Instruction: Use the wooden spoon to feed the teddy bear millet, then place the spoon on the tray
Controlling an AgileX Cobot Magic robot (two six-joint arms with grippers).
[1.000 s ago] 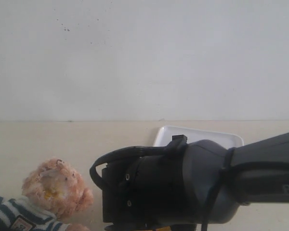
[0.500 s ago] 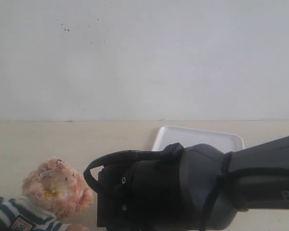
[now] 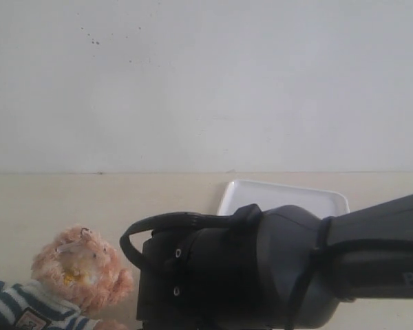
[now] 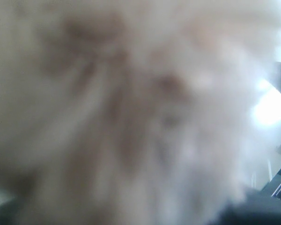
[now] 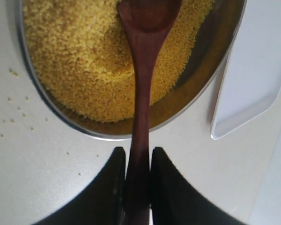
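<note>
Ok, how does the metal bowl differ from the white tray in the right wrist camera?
Shape: the metal bowl is round with sloping walls; the tray is flat, straight-edged, with a rounded corner. Material: the bowl is shiny metal, the tray plain white. Contents: the bowl holds millet, with the head of the wooden spoon over it; the tray's visible part holds nothing. Both sit side by side on the pale tabletop.

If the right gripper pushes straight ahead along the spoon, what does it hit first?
The right gripper would likely meet the near rim of the bowl first; the spoon it grips leads into the millet. Height over the rim is unclear.
</note>
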